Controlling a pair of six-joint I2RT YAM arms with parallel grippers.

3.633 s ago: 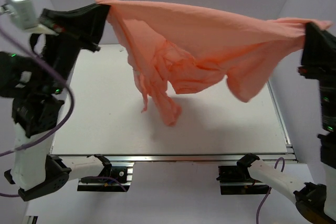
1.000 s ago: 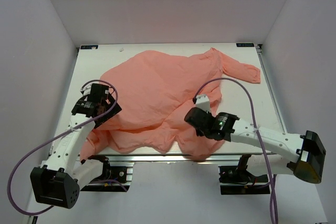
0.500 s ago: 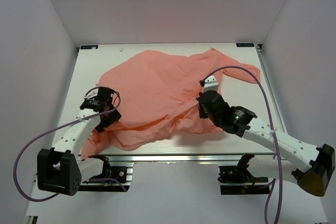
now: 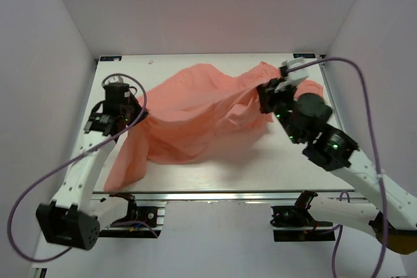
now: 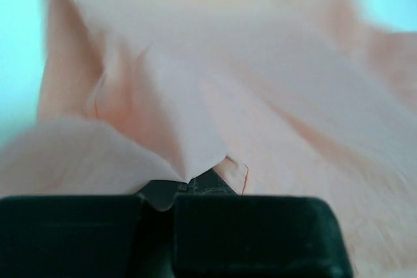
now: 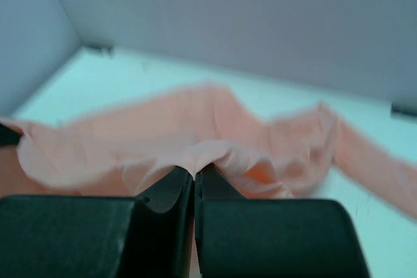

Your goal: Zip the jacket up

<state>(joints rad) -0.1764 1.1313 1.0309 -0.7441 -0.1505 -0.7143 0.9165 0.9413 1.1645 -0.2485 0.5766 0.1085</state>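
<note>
Hanging low over the table (image 4: 273, 161), the salmon-pink jacket (image 4: 202, 112) is pinched at its left edge by the left gripper (image 4: 132, 114) and at its far right by the right gripper (image 4: 266, 97), both clamped on fabric, seemingly so it can be spread flat for zipping.

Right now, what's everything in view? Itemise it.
jacket: 1, salmon pink, held up between both arms over the table, one part hanging at near left.
table: 1, white, under the jacket, with a metal rail on its near edge.
walls: pale grey, at left, back and right of the table.
cables: 2, purple, one looping along each arm.
left arm: 1, white with black joints, rising from near left; left jaws shut on the jacket's left side.
right arm: 1, white with black joints, rising from near right; right jaws shut on the jacket's right side.
</note>
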